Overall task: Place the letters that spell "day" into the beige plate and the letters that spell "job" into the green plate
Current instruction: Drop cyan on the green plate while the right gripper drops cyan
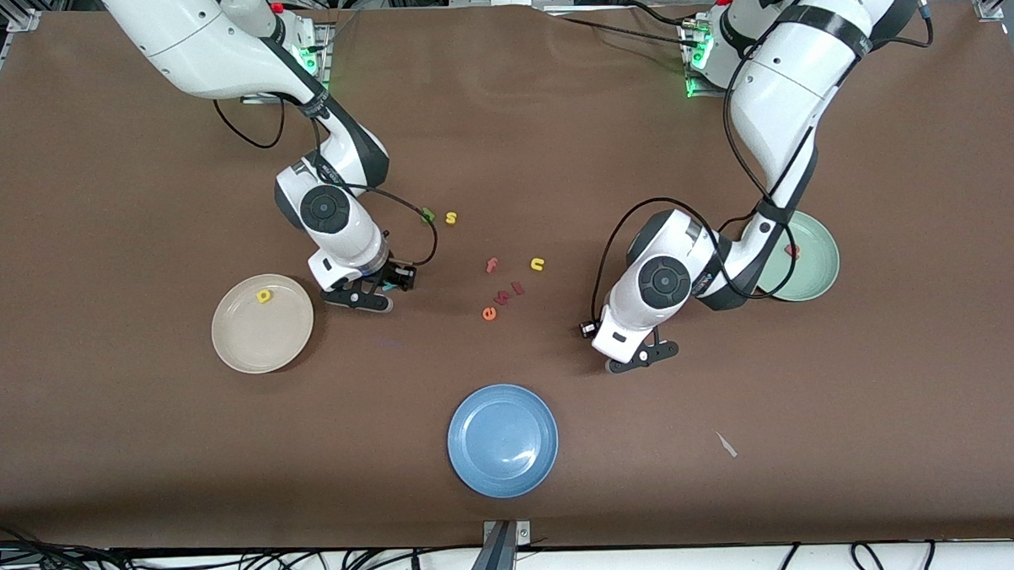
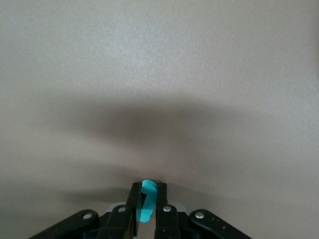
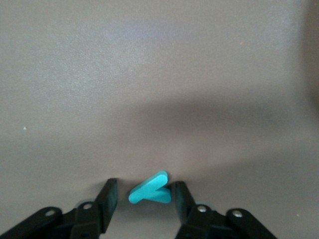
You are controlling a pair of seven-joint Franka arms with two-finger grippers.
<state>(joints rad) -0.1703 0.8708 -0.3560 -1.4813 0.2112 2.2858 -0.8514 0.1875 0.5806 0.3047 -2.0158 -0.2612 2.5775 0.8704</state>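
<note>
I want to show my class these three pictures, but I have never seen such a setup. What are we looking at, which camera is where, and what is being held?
Two white robot arms stand at a brown table. The wide picture comes from a high camera facing them. The other two come from cameras on the arms' wrists, looking past the black jaws. On the table lie a beige plate holding a yellow letter, a green plate holding a pinkish-red letter, a blue plate, and loose foam letters in the middle. The left gripper, low over bare table between the blue and green plates, has its jaws shut on a teal "j". The right gripper, beside the beige plate, has its jaws open around a teal "y" lying on the table.
</note>
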